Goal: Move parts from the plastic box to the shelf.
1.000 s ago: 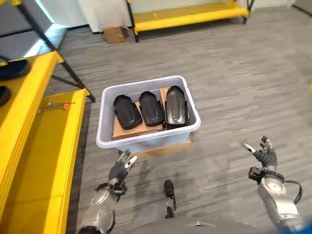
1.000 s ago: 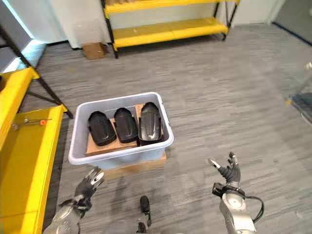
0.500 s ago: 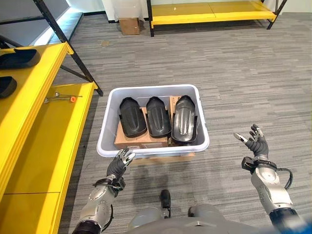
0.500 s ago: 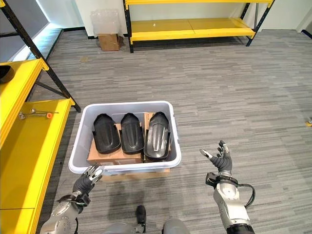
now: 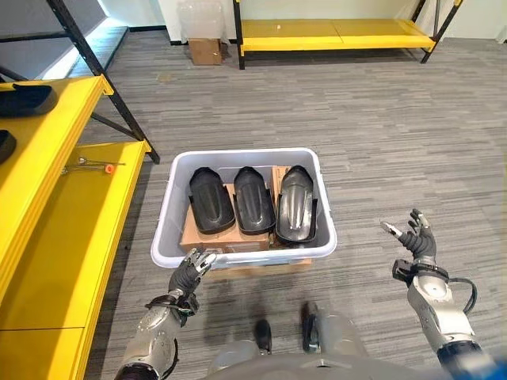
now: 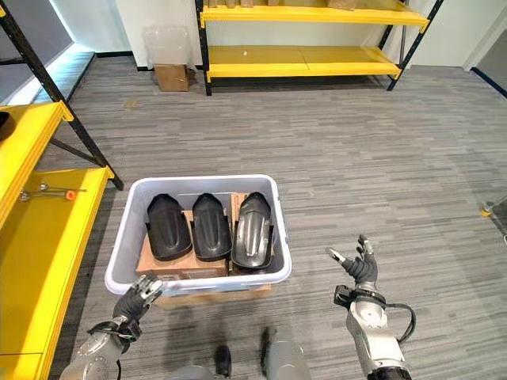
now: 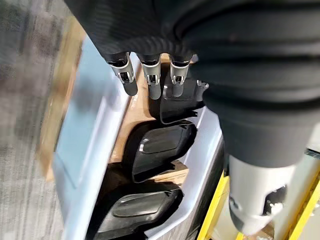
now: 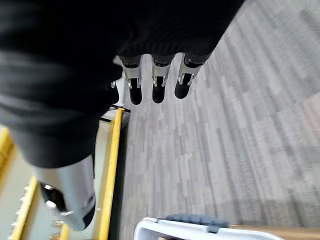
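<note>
Black parts [image 5: 253, 198] lay side by side in the plastic box [image 5: 242, 252]; left hand [image 5: 190, 273] and right hand [image 5: 415, 240] hovered relaxed and empty, apparently preparing to reach.

grey striped carpet floor [image 6: 380, 158] covers whole room. long yellow rack [image 6: 301, 59] with black posts stands along far wall. white wall [image 6: 87, 20] behind it. small brown cardboard box [image 6: 169, 77] sits on floor by left end of that rack, clear plastic bin [image 6: 165, 38] just behind box. black slanted post [image 6: 59, 107] on left side. pale light strip [image 6: 55, 67] runs along floor at far left. small tool with orange tip [image 6: 49, 192] lies at left.
</note>
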